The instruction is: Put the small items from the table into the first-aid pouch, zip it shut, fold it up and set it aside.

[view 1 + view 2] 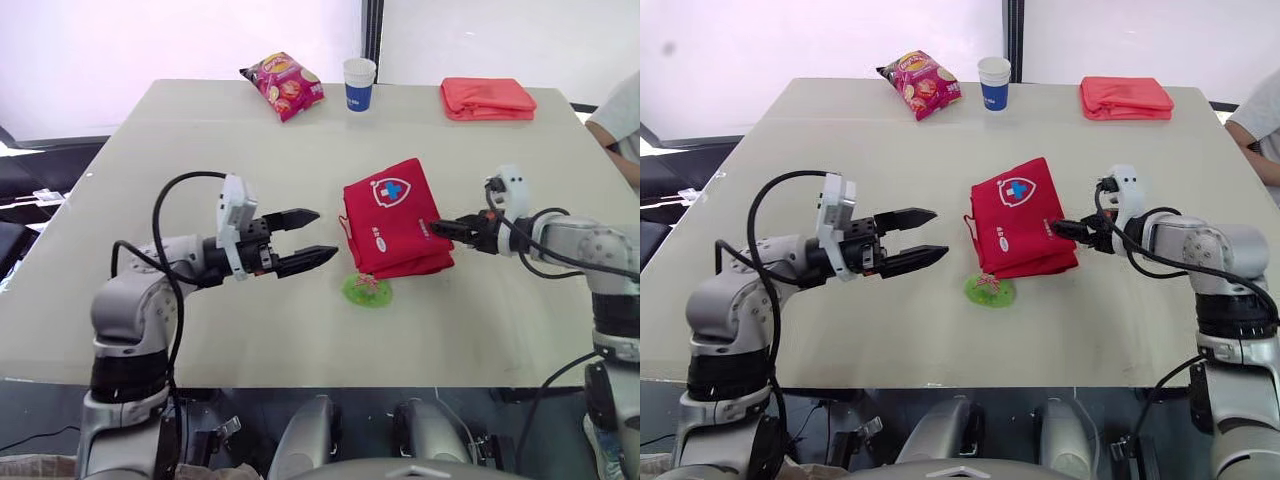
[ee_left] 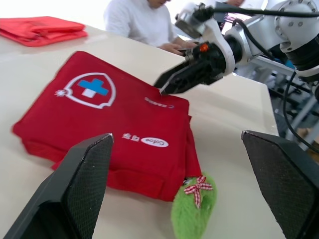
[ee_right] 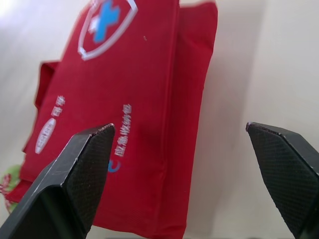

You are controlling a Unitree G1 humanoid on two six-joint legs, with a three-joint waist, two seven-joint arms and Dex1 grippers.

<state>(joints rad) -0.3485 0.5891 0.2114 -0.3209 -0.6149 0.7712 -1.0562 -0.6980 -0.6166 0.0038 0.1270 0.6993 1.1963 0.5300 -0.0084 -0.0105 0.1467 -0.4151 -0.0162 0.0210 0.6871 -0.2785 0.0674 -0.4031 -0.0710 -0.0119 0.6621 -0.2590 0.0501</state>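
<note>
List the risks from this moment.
1. The green fuzzy toy lies on the table at the near edge of the folded pouch; setting the pouch aside now may leave it unpacked.
2. The right end effector, open at the pouch's right edge, may shove the pouch onto the toy rather than grip it.

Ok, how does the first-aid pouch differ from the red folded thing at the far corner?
The first-aid pouch bears a white shield with a blue cross; the red folded thing is plain. The pouch is deeper red, the folded thing paler. A green fuzzy item touches the pouch's near edge; the folded thing lies alone. Both are red and lie flat.
</note>
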